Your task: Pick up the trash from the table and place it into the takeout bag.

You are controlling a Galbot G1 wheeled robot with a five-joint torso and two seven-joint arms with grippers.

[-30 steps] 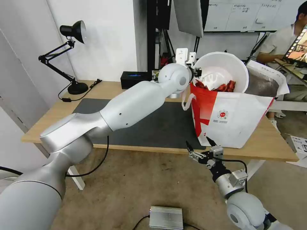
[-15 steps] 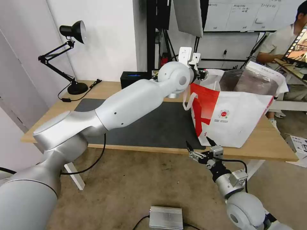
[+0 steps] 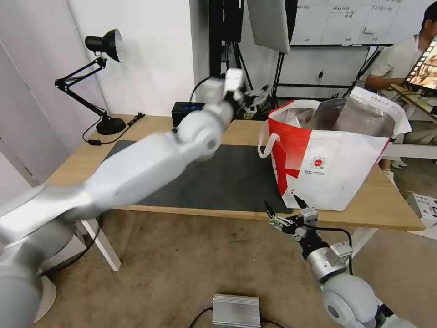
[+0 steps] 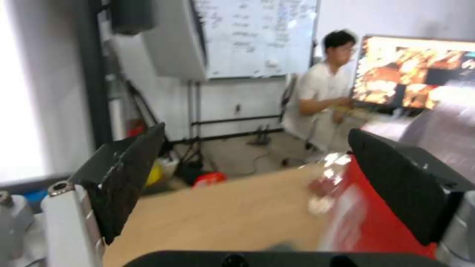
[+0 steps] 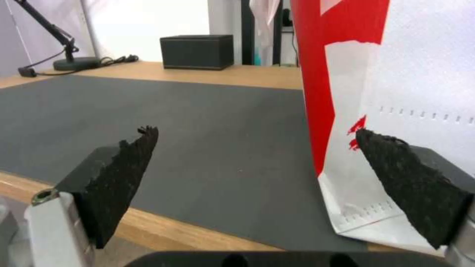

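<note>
The takeout bag (image 3: 334,157) stood open at the right end of the table (image 3: 150,125), and no trash lay on the mat. The left gripper (image 3: 255,93) was empty with fingers spread above the far edge; the right gripper (image 3: 286,210) waited open just above the near edge. The bag looked light and soft, so its loop handles seemed the best hold.

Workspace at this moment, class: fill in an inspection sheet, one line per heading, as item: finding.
Surface: the table carries a dark grey mat; no loose trash seen on it.
Job's things: the takeout bag stands upright on the table's right part, mouth open, foil lining showing.
Clutter: a black box and a desk lamp stand along the far edge.
Grippers: the left gripper is open and empty, raised above the table left of the bag; the right gripper is open, low at the table's near edge by the bag's corner.
Cables: the lamp cord lies on the table.
Surroundings: a whiteboard on the back wall.
</note>
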